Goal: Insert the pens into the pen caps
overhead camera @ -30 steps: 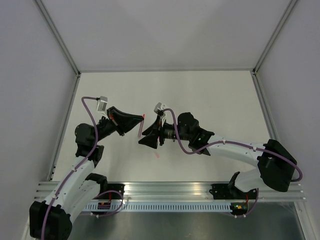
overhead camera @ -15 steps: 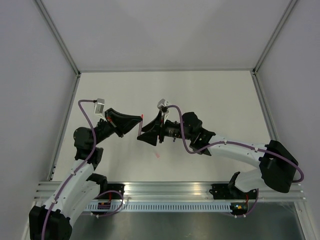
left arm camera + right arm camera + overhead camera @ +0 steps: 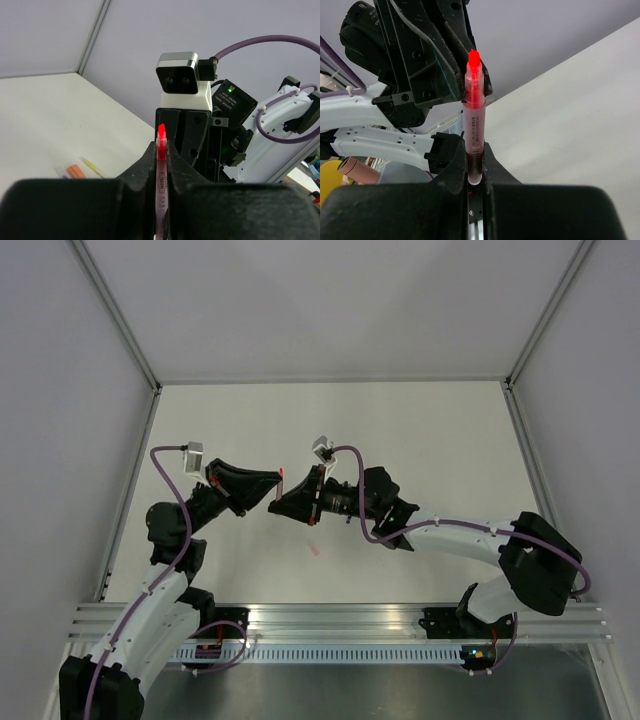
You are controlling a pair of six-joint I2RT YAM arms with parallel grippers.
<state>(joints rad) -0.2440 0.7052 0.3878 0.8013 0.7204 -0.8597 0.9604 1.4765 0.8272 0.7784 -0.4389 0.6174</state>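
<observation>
Over the middle of the table (image 3: pixel 420 430), the left gripper (image 3: pixel 161 152) is closed tight on the pink pen (image 3: pixel 474 120), whose red tip pokes just past its fingers. The right gripper (image 3: pixel 474 165) faces it, clamped shut on the same pen's blunt end. Down on the table, an orange cap (image 3: pixel 76 171) and a yellow pen (image 3: pixel 93 167) lie just beside each other.

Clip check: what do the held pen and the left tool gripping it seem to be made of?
The pink pen looks like glossy translucent plastic: light passes through the barrel, which carries a printed label. Its red tip is opaque; whether felt or plastic is unclear. The left tool looks like black matte plastic, dull with no shine, probably moulded.
</observation>
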